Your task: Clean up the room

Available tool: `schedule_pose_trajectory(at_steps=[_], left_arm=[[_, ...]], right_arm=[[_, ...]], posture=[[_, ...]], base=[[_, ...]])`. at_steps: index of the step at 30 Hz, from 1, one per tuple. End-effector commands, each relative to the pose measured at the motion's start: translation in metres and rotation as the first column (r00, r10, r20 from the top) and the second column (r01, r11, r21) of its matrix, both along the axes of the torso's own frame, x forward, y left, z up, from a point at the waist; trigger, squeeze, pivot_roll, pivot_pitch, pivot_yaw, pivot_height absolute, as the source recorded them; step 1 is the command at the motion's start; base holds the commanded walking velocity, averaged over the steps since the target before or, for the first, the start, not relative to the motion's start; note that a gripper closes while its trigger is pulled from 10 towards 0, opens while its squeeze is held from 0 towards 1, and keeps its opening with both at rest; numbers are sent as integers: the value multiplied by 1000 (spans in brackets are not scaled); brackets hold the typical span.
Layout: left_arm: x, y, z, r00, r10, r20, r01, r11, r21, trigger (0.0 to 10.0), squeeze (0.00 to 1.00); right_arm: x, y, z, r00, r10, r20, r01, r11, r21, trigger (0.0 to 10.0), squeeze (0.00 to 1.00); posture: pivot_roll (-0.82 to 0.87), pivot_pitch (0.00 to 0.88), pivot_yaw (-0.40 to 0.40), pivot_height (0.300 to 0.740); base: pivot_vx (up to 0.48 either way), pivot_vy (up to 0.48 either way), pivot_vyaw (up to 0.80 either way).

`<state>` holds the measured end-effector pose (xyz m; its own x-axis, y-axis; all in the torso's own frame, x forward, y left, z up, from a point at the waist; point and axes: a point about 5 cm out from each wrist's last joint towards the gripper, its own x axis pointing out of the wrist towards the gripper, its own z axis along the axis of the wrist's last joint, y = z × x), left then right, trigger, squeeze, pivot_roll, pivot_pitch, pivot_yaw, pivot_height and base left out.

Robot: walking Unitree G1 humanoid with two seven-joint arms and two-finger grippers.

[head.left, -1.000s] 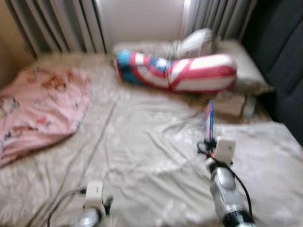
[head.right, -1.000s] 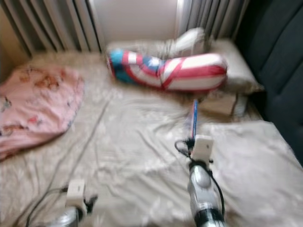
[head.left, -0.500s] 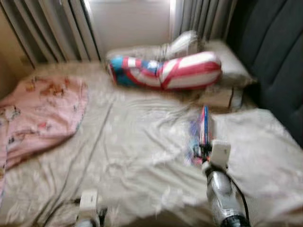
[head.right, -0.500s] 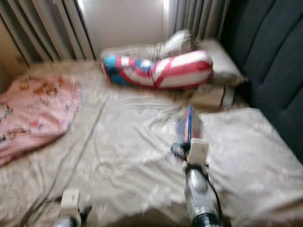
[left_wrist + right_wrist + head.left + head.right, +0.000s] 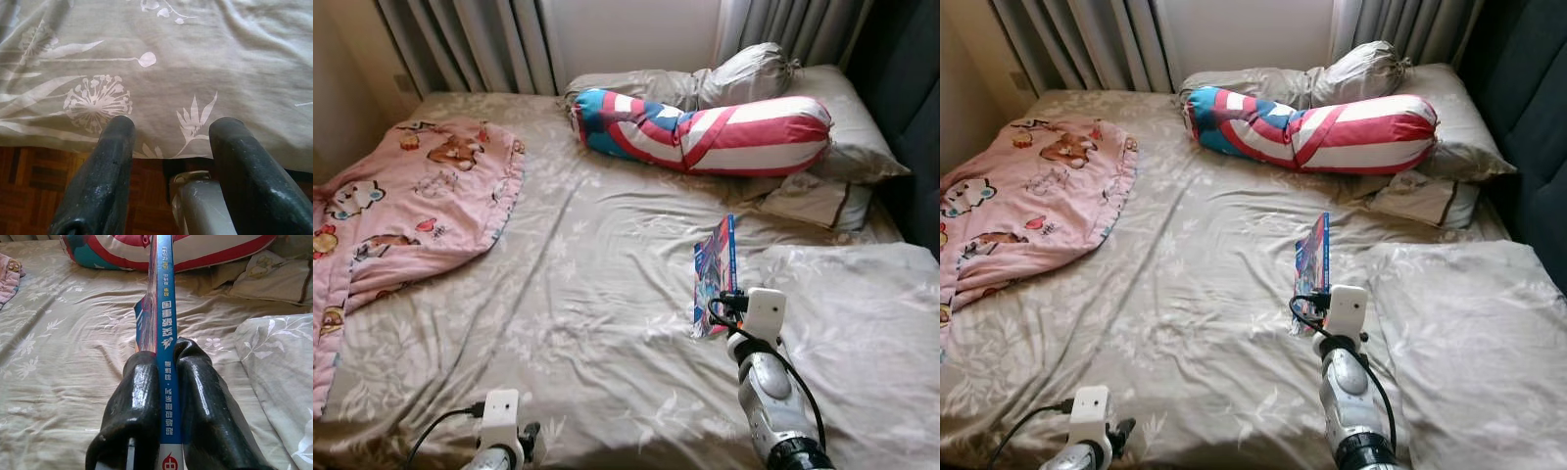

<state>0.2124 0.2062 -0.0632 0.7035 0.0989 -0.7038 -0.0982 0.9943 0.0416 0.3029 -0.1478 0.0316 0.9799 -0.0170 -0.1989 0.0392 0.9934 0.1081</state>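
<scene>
book (image 5: 165, 328) is pinched by its blue spine between the two black fingers (image 5: 205, 401) of the right gripper (image 5: 164, 382), held on edge above the bed (image 5: 587, 284). in the head views the thin book (image 5: 715, 274) stands nearly upright just ahead of the right arm, over the beige floral sheet and beside the loose pillow (image 5: 862, 323) at the robot's right.

compared with half a second and a second ago, the whole picture has shifted and sharpened: the earlier views were blurred and framed the bed differently, so the camera has been moving and now looks steady. the book sat just above the right wrist in those frames too, so the grip has held through the motion; its pages show a little more as it is now seen slightly from the side.

left gripper (image 5: 168, 137) hangs low at the near edge of the bed, its fingers apart with nothing between them, wooden floor visible below the sheet's hem.

other clutter on the bed: a pink cartoon blanket (image 5: 401, 215) bunched at the left, and a red, white and blue bolster (image 5: 705, 132) resting against the pillows (image 5: 822, 98) by the curtains (image 5: 470, 39).

judging from this, the book is secured and the likely next step is carrying it to somewhere it belongs; the blanket is not yet tidied.
</scene>
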Motion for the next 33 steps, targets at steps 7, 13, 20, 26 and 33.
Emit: schedule_pose_trajectory(at_steps=[7,13,20,26,33], left_arm=[[-5,2,-3,1000,-2,-23,2,1000,5,10000,0],[-5,2,-3,1000,-5,-23,5,1000,6,10000,0],[-5,2,-3,1000,-4,-24,4,1000,6,10000,0],[-5,2,-3,1000,-3,-24,3,1000,6,10000,0],[-4,3,-2,1000,-2,-24,2,1000,7,10000,0]], right_arm=[[4,2,3,999,41,-4,-41,999,-35,10000,0],[4,6,1,997,73,-24,-74,995,-61,10000,0],[4,6,2,997,72,-16,-73,996,-60,10000,0],[4,3,0,998,61,-29,-63,996,-62,10000,0],[4,7,-1,996,77,-47,-80,994,-71,10000,0]], posture=[[-101,61,6,740],[-103,68,9,725],[-103,68,9,685],[-102,79,11,685],[-99,80,12,647]], base=[[0,0,0],[0,0,0],[0,0,0],[0,0,0],[0,0,0]])
